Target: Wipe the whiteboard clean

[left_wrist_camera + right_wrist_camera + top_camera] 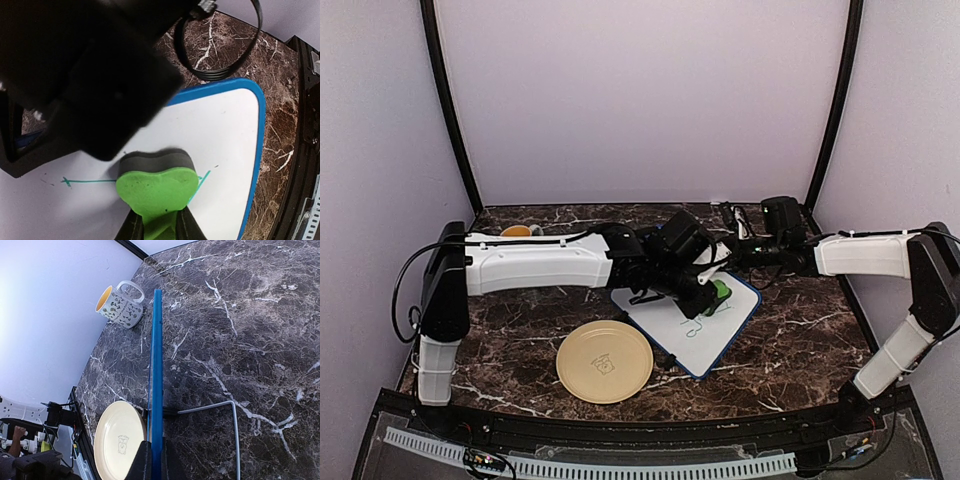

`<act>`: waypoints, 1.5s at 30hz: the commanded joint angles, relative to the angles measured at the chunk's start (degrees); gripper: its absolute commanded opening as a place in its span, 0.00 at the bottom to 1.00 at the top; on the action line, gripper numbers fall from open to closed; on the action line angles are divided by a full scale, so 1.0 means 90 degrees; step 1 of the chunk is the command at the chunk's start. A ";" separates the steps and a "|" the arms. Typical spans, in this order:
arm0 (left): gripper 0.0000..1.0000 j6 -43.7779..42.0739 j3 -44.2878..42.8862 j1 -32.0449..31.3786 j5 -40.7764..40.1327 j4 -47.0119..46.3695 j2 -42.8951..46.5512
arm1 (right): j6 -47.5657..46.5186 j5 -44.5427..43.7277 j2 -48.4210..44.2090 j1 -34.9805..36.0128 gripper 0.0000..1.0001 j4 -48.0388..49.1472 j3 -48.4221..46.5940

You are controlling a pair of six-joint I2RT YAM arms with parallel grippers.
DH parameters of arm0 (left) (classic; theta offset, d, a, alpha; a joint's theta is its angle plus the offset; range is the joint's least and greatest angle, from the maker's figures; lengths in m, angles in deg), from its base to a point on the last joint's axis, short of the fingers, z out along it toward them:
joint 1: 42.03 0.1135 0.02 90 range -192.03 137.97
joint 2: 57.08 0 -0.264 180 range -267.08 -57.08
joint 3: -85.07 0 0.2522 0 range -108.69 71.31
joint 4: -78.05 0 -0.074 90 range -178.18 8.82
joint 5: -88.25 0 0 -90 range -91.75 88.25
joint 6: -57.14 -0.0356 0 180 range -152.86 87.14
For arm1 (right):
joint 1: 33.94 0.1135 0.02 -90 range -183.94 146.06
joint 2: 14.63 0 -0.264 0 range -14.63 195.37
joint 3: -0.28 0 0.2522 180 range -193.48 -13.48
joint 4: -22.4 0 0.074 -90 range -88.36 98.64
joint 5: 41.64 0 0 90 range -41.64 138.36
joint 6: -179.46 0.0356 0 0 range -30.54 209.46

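While my left arm (540,262) hides much of the whiteboard (705,335) mid-table, I can see the right gripper (152,460) pinching its blue edge; plate (605,362) just beside it, mug (120,305) contents unclear, left gripper (159,226) clamped on the green eraser (157,187).

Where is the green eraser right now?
Near table centre in the top view, the green eraser sits on the whiteboard over green marker lines, clamped by the left gripper, beyond the yellow plate.
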 commanded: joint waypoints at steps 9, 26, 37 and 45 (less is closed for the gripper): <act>0.02 0.0509 0.0729 0.1013 -0.0329 -0.0138 0.0828 | -0.0202 -0.0073 0.0022 0.0037 0.00 -0.0120 0.0006; 0.02 -0.0137 0.0158 0.0181 0.0063 -0.0003 0.0210 | -0.0200 -0.0091 0.0049 0.0032 0.00 -0.0128 -0.0012; 0.02 -0.0532 -0.0240 -0.0117 -0.0106 0.0597 -0.0139 | -0.0223 -0.0082 0.0098 0.0037 0.00 -0.0156 -0.0079; 0.02 -0.0009 -0.0227 0.0286 -0.0803 0.0533 0.0150 | -0.0223 -0.0088 0.0088 0.0037 0.00 -0.0152 -0.0030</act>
